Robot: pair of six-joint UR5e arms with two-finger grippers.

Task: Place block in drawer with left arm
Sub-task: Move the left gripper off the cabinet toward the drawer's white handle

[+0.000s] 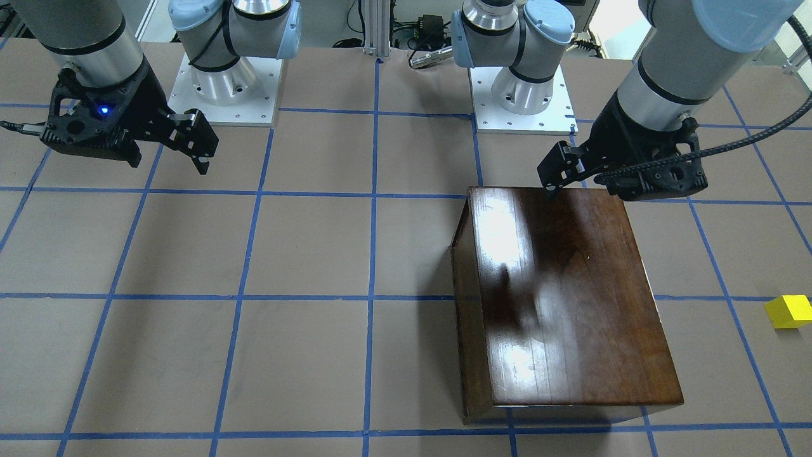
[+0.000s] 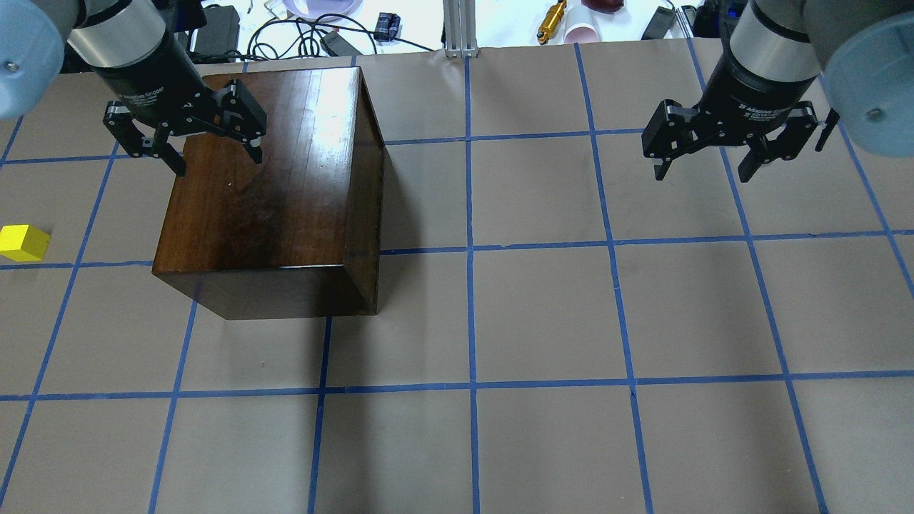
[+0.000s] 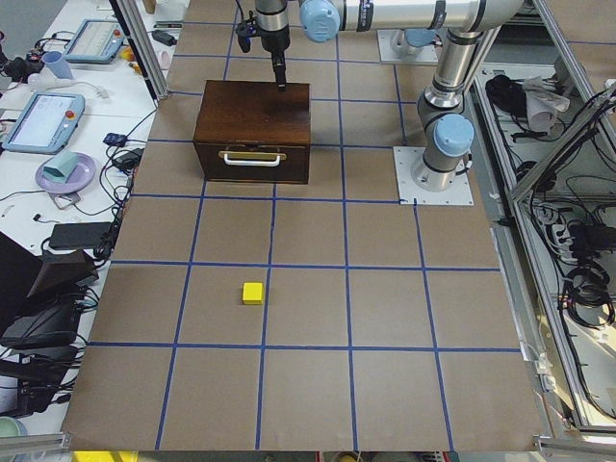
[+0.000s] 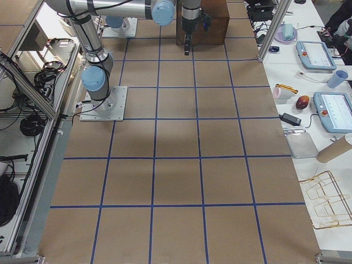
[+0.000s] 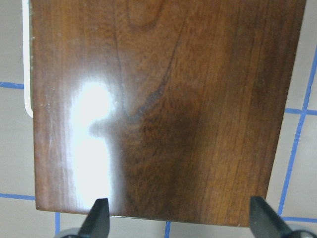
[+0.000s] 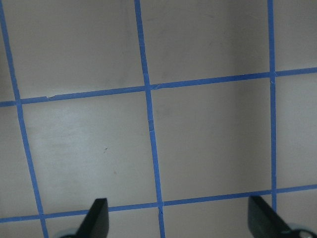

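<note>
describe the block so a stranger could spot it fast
Start at the glossy dark-brown wooden box on the robot's left half of the blue-gridded table. Out beyond its handled drawer front, alone on the bare surface, sits the block: a small cube, the only bright yellow thing there.

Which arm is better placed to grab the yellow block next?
Left. The left gripper hangs open over the wooden box, nearest the block; the right gripper is far across the table.
</note>
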